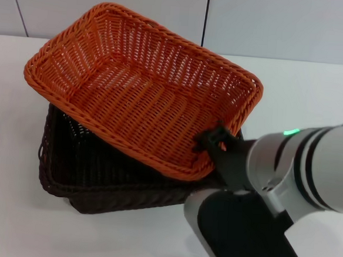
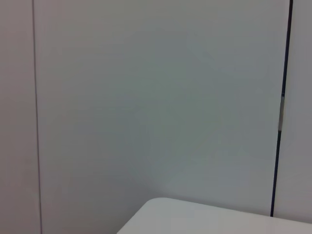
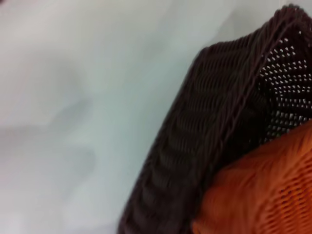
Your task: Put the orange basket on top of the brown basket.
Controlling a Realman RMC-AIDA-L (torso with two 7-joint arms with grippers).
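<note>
The orange basket (image 1: 139,91) lies askew over the brown basket (image 1: 97,179), turned relative to it and tilted, its far left corner raised. My right gripper (image 1: 213,144) sits at the orange basket's near right rim, with a black finger hooked over the rim, half open and opening. The right wrist view shows the brown basket's outer wall and rim (image 3: 209,141) close up, with the orange basket's weave (image 3: 268,195) just above it. My left gripper is out of view; its wrist camera sees only wall and a table corner.
The baskets stand on a white table (image 1: 12,223). A pale panelled wall (image 1: 255,22) runs behind it. My right arm's grey and black body (image 1: 273,194) fills the near right of the head view. A table corner (image 2: 204,219) shows in the left wrist view.
</note>
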